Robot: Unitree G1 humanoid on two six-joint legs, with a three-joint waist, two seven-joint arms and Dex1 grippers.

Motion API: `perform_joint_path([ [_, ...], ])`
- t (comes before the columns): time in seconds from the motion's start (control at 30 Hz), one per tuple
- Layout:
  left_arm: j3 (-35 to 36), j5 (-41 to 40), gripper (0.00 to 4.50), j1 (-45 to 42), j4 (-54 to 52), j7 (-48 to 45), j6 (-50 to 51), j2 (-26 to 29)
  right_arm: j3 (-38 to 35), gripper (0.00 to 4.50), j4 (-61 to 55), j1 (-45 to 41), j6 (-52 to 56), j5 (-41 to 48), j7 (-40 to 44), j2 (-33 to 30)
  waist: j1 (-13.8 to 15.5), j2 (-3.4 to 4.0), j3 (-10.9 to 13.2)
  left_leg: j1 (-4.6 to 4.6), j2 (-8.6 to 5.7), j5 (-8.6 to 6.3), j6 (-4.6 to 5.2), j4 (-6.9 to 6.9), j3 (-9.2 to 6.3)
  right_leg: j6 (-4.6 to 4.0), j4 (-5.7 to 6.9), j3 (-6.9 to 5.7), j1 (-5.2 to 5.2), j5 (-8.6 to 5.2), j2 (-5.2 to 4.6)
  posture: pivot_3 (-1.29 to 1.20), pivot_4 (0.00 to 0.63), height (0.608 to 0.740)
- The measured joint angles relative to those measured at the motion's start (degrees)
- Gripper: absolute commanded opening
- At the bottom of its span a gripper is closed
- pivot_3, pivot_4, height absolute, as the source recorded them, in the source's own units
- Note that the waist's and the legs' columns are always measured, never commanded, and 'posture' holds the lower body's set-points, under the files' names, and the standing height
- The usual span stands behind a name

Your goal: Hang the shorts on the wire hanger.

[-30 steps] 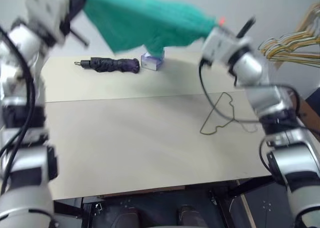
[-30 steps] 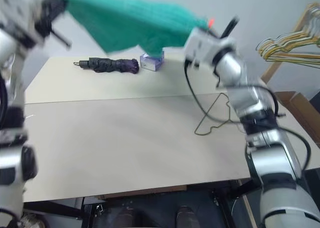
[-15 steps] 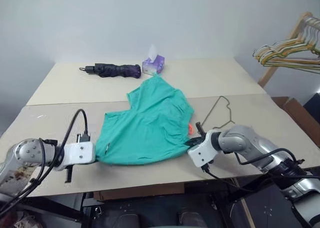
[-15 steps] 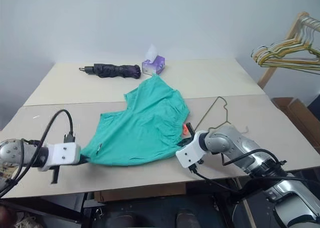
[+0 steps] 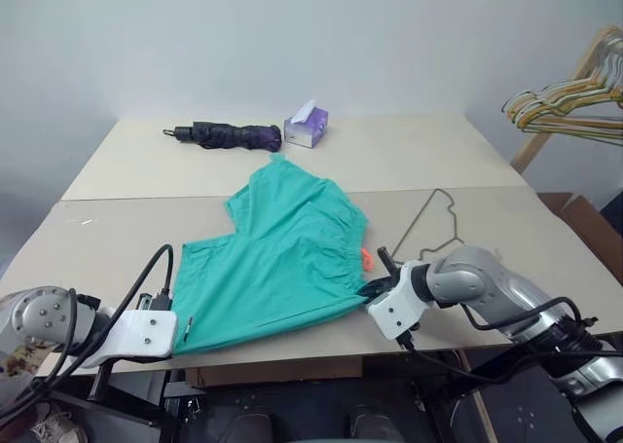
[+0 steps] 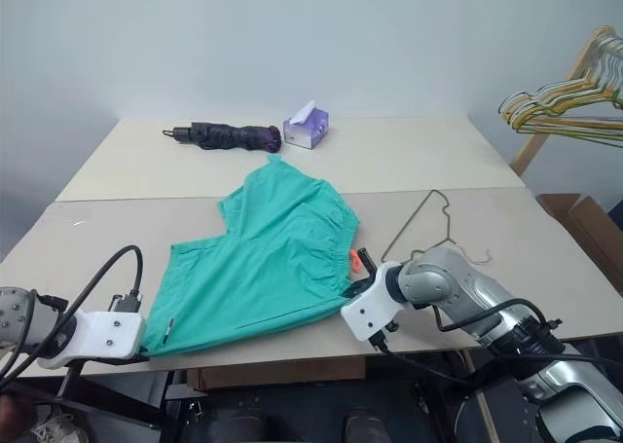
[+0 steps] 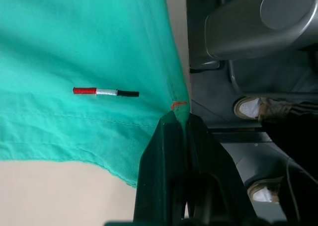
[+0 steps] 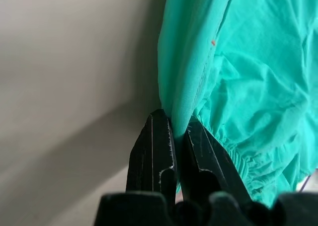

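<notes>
I see the shorts (image 5: 282, 253) spread flat on the worktop (image 5: 409, 161) — my left tool (image 7: 180, 120) clenched on one leg-hem corner, my right tool (image 8: 180, 129) pinching a waistband corner. The wire hanger (image 5: 428, 227) lies just beside them.

No legible text or label anywhere (perhaps print, too small, on the tissue box (image 5: 306, 129)).

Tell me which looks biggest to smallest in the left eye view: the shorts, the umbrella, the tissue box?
1. The shorts, biggest by far.
2. The umbrella.
3. The tissue box, smallest.
The umbrella and box lie farther away, so they may look smaller than they are.
</notes>
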Motion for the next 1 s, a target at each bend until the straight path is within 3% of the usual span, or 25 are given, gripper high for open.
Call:
perform_joint_path([
  [0.13,-0.1,0.7,0.97,-0.1,0.8,0.5,0.2,-0.7,-0.7,2.32,-0.8,1.3,0.9,1.1,3.8,-2.6,0.0,0.00,0.0,0.00,0.00,0.00,0.00,0.00,0.00,0.00,-0.02,0.00,0.00,0.00,0.00,0.11,0.000,0.740],
  [0.33,-1.1,0.8,2.85,-4.3,4.5,0.1,-2.5,-1.5,-1.9,4.39,-4.8,4.0,3.9,6.3,9.0,-3.1,-0.1,0.00,0.0,0.01,0.00,0.00,0.00,0.00,0.00,-0.01,-0.02,0.00,0.00,-0.01,0.01,0.08,0.000,0.740],
  [0.5,-0.6,-6.0,4.47,-11.0,6.8,-3.8,-1.7,-2.9,-7.2,4.50,-8.1,5.5,11.7,12.8,9.7,-2.6,-0.1,-0.01,0.0,0.00,0.01,-0.01,0.00,0.01,0.00,-0.01,-0.01,-0.01,-0.01,-0.01,0.02,0.07,0.000,0.740],
  [0.57,0.0,-11.5,4.47,-17.2,7.8,-4.4,0.4,-6.2,-11.0,4.50,-8.5,4.8,19.5,14.2,7.2,-0.2,0.0,-0.02,0.0,0.01,0.01,-0.01,0.00,0.01,0.00,0.00,0.02,-0.01,0.00,-0.01,0.03,0.05,0.000,0.740],
  [0.7,-0.8,-14.7,4.47,-28.5,9.2,-0.1,3.0,-12.7,-16.3,4.50,-8.6,2.4,34.0,16.7,2.9,3.2,0.0,-0.06,0.0,-0.06,0.00,-0.02,0.02,0.02,-0.03,-0.01,-0.06,-0.01,0.03,0.01,0.07,0.04,0.000,0.740],
  [0.87,-5.7,-15.5,4.47,-36.4,10.4,4.9,7.9,-20.9,-19.8,4.50,-3.6,-2.4,55.0,17.8,-6.6,11.7,-0.6,-0.07,0.0,-0.11,0.00,-0.03,0.03,0.04,-0.06,-0.05,0.02,0.07,-0.05,0.05,0.14,0.01,0.000,0.740],
  [1.0,-8.4,-15.0,4.47,-38.6,10.6,8.6,9.3,-25.1,-21.3,4.50,3.3,-5.9,65.6,16.0,-16.5,17.0,-1.2,-0.08,0.0,-0.15,0.00,-0.03,0.03,0.04,-0.08,-0.04,0.01,0.09,-0.08,0.05,0.14,-0.01,0.000,0.740],
])
